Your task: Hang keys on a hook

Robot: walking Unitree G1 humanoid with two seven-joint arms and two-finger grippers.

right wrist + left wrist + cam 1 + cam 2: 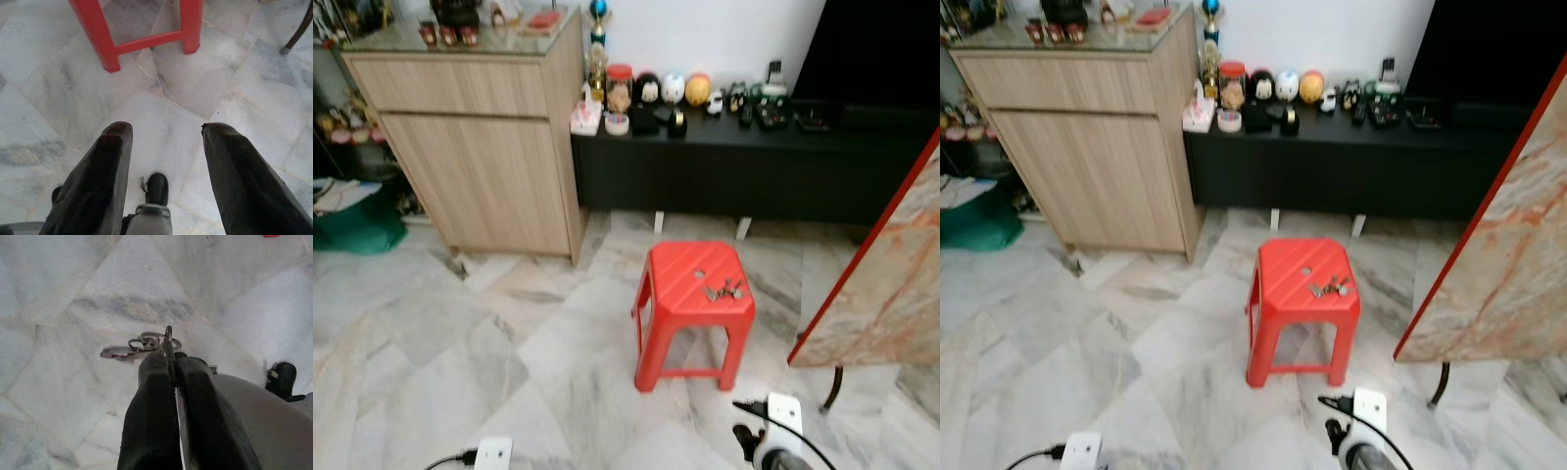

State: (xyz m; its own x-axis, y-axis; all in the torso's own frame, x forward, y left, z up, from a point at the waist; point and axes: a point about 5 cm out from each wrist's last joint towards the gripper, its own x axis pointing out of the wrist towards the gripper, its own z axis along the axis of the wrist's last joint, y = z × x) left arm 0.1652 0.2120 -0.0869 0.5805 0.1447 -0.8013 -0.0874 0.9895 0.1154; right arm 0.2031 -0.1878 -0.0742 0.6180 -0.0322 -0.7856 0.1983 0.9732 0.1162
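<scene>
In the left wrist view my left gripper (168,360) is shut on a metal key ring with keys (142,345), which stick out past the fingertips above the marble floor. Another small bunch of keys (724,290) lies on top of a red plastic stool (690,304) in the middle of the room. My right gripper (166,128) hangs open over the floor, close to the stool's legs (110,46), with nothing between its fingers. Both wrists show low in the eye views, the left wrist (492,452) and the right wrist (775,431).
A light wooden cabinet (480,147) stands at the back left. Beside it runs a low black bench (754,171) with several figurines. A marble tabletop with a red edge (891,284) juts in at the right, its dark leg (832,387) near the stool.
</scene>
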